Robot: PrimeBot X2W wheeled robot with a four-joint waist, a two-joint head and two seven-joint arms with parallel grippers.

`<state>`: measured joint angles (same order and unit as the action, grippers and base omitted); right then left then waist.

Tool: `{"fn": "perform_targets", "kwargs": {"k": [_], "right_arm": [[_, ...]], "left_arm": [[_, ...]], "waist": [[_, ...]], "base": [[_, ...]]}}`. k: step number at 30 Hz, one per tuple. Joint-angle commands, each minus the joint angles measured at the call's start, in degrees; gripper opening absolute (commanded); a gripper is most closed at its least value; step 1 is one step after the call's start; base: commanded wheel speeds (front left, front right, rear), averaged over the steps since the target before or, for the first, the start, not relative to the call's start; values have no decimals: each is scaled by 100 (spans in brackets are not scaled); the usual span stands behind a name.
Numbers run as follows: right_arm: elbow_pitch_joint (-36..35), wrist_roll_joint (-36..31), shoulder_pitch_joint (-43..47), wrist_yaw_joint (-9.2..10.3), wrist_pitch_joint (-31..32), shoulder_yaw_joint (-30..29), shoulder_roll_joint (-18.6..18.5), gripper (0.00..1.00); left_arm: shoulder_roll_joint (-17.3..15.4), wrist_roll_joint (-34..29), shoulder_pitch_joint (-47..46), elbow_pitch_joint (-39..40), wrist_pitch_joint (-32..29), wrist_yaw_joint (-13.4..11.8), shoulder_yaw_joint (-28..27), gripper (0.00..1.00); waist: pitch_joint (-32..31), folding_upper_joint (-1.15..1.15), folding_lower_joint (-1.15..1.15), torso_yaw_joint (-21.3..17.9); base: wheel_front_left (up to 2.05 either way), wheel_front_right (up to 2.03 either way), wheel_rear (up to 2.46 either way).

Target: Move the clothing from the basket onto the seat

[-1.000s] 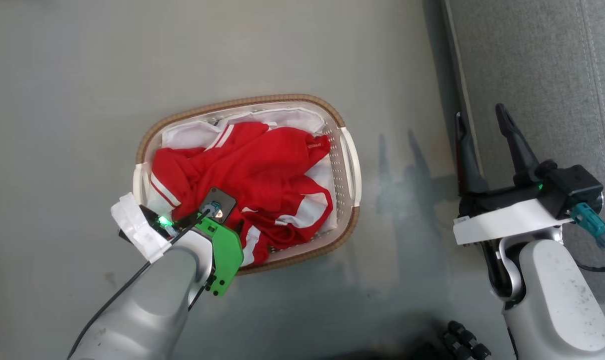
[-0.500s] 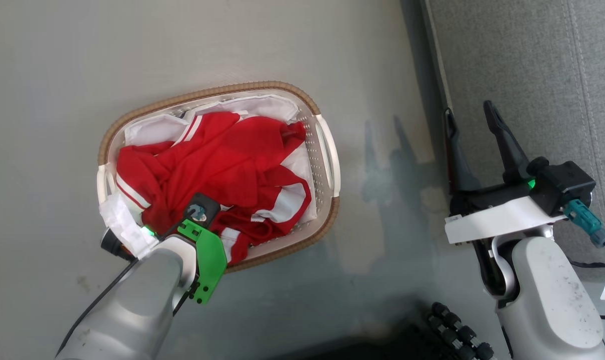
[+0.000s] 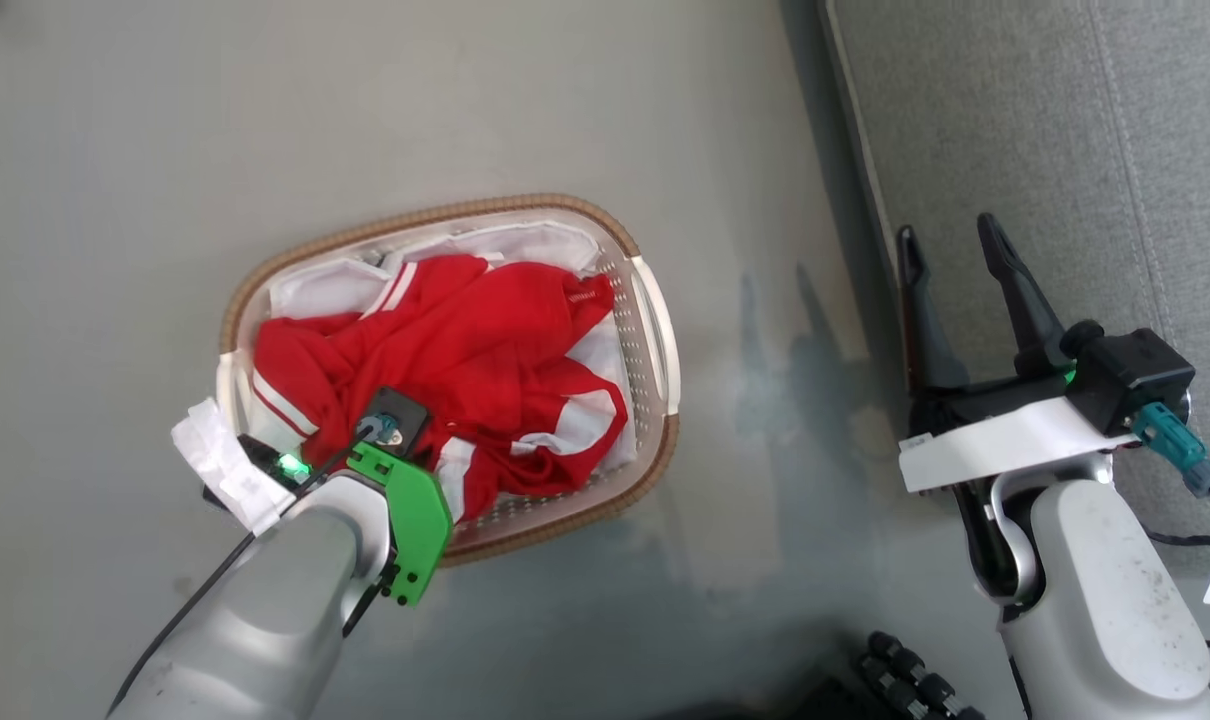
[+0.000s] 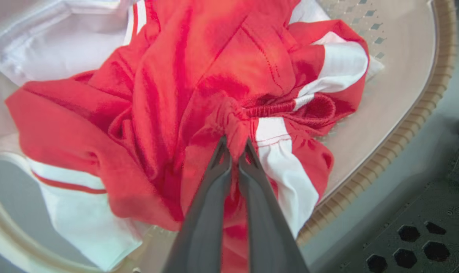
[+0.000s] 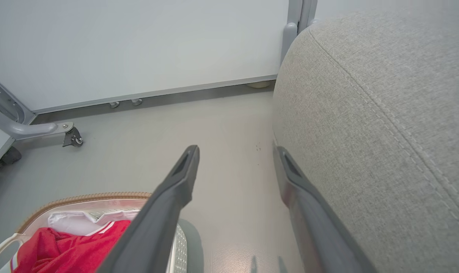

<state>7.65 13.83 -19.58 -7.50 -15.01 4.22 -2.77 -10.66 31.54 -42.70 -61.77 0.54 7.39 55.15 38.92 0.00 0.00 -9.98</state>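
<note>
The red clothing (image 3: 485,340) with white stripes lies bunched in the white basket (image 3: 525,205) on the floor. My left wrist (image 3: 390,430) hangs over the basket's near left part and hides the fingers there. In the left wrist view my left gripper (image 4: 233,146) is shut on a gathered fold of the red clothing (image 4: 214,68). My right gripper (image 3: 950,250) stands open and empty beside the front edge of the grey seat (image 3: 1045,130). In the right wrist view the right gripper (image 5: 235,155) is open, the seat (image 5: 385,94) at its right and the basket (image 5: 81,197) at lower left.
A plain white cloth (image 3: 315,285) lies under the red garments at the basket's far side. My dark wheeled base (image 3: 905,670) sits at the bottom. A grey frame on a caster (image 5: 72,138) and a wall skirting (image 5: 157,93) stand beyond the floor.
The whole head picture has shifted, so the camera moved. My left gripper stays down in the basket among the red clothing. The right gripper keeps its open pose by the seat.
</note>
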Motion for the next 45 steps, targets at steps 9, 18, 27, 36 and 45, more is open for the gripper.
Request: {"fn": "perform_targets", "kwargs": {"k": [9, 18, 27, 36, 45], "right_arm": [[194, -327, 413, 2, -26, -246, -23, 100], [352, -539, 922, 2, -26, -361, -24, 100], [475, -582, 1406, 2, -26, -368, -24, 100], [518, -607, 1630, 2, -26, -284, -23, 100], [489, -681, 1437, 2, -26, -100, -22, 100]], "left_arm": [[210, 252, 234, 259, 640, 14, 186, 0], [107, 318, 230, 794, 1161, 14, 509, 0], [-298, 188, 107, 1627, 1382, -21, 541, 0], [-732, 56, -478, 2600, 1250, -110, 454, 0], [-1067, -103, -1254, 3284, 917, -127, 321, 0]], "waist": [[-1234, 0, 0, 528], [-2473, 0, 0, 890], [-3317, 0, 0, 954], [-3751, 0, 0, 882], [-3865, 0, 0, 786]], "base": [[0, 0, 0], [0, 0, 0], [0, 0, 0], [0, 0, 0], [0, 0, 0]]}}
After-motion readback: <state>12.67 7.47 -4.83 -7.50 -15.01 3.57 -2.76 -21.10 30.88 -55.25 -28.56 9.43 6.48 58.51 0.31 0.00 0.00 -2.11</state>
